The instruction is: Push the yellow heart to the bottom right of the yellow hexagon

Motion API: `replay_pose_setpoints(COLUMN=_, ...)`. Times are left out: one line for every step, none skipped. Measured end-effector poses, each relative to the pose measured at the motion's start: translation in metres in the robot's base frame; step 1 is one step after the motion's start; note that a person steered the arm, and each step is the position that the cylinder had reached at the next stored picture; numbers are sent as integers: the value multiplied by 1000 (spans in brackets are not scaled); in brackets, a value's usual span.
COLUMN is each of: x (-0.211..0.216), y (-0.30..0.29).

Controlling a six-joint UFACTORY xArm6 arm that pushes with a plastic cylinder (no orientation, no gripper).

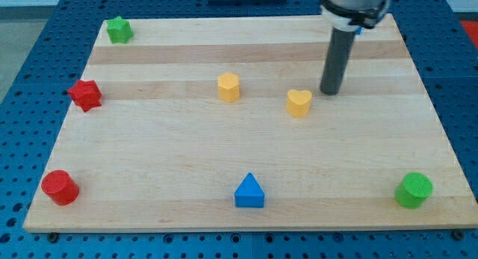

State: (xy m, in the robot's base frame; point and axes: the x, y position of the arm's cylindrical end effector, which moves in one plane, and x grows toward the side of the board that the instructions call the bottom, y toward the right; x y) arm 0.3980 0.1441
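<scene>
The yellow heart [299, 103] lies right of the board's middle. The yellow hexagon [228, 87] stands to its left and slightly higher in the view, about a hand's width away. My tip [329, 92] rests on the board just to the right of and a little above the heart, with a small gap between them. The dark rod rises from it toward the view's top.
A green star [118, 29] sits at the top left, a red star [85, 95] at the left edge, a red cylinder [60, 187] at the bottom left, a blue triangle [249, 192] at the bottom middle, a green cylinder [413, 190] at the bottom right. The wooden board [149, 147] ends on blue perforated table.
</scene>
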Motion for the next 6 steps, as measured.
replay_pose_setpoints(x=24, y=-15)
replay_pose_setpoints(x=40, y=-57)
replay_pose_setpoints(x=33, y=-105)
replay_pose_setpoints(x=16, y=-141)
replay_pose_setpoints(x=14, y=-146)
replay_pose_setpoints(x=14, y=-80)
